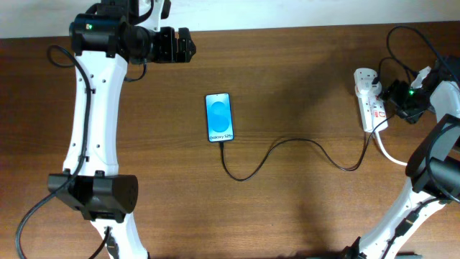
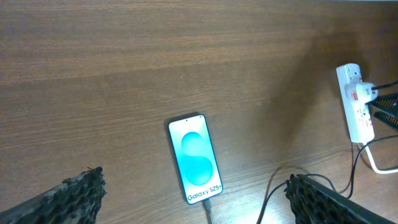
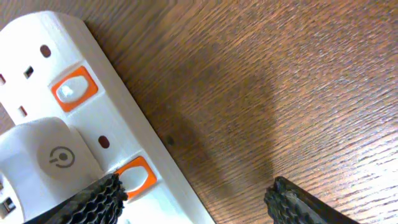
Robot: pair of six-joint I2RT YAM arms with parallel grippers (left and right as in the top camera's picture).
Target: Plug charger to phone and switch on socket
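The phone (image 1: 220, 117) lies flat mid-table with its blue-and-white screen lit; it also shows in the left wrist view (image 2: 195, 158). The thin black charger cable (image 1: 287, 147) is plugged into the phone's near end and curls right to the white socket strip (image 1: 369, 104). My right gripper (image 1: 397, 101) is open just right of the strip; in the right wrist view its left finger rests at an orange switch (image 3: 137, 175) next to a white adapter (image 3: 53, 155). My left gripper (image 1: 180, 44) is open and empty, up and left of the phone.
The strip's thick white cord (image 1: 388, 152) runs off toward the right arm's base. A second orange switch (image 3: 73, 88) sits farther along the strip. Both arm bases stand at the front corners. The wooden table (image 1: 302, 208) lies bare in front.
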